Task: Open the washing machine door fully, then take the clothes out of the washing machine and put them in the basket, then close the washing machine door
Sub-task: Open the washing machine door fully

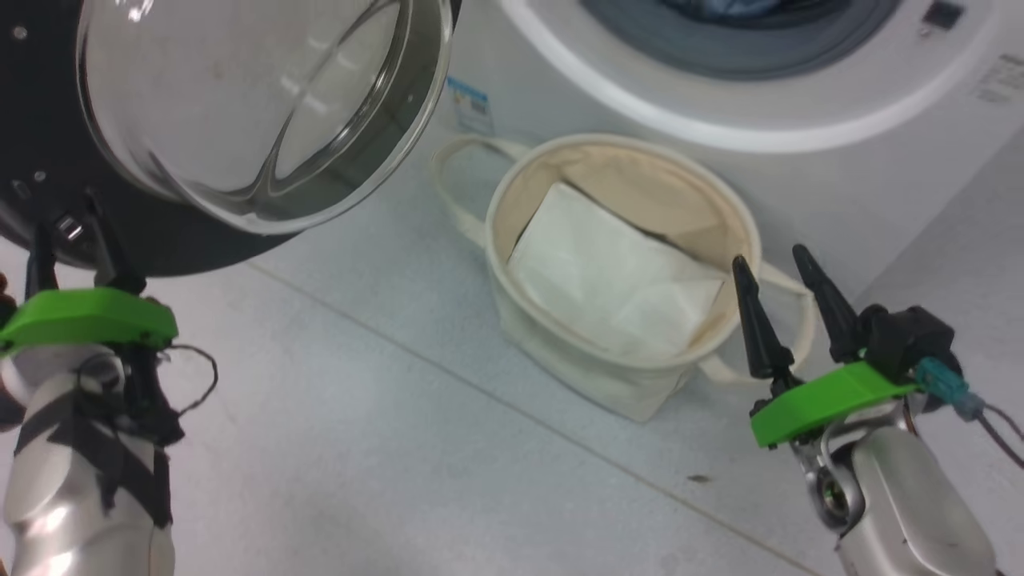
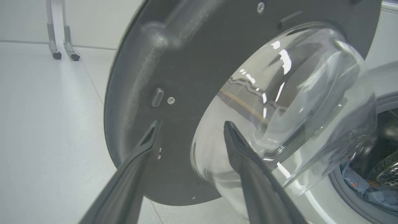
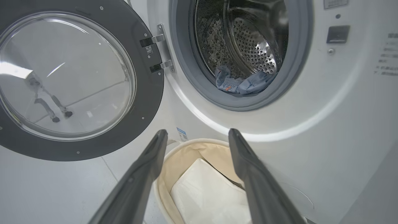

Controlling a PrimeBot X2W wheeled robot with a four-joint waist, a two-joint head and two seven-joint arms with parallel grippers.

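Clothes [image 3: 242,84]: blue bundle at drum's front lip inside washing machine [image 3: 311,118], not picked up yet. Washing machine door [image 3: 146,102] swung wide on hinges, so step 1 looks done. Basket [image 1: 576,368] on floor just below opening, white folded sheet [image 1: 616,280] inside. Left gripper [image 2: 192,124]: fingers apart, empty, near door's inner face. Right gripper [image 1: 770,256]: spread, empty, by basket rim. 2 steps left: unloading, closing.

door [image 3: 149,93] open left of washing machine [image 3: 311,124], clothes [image 3: 245,84] in drum [image 3: 255,46]; basket [image 3: 178,155] before it, sheet [image 3: 205,193] inside
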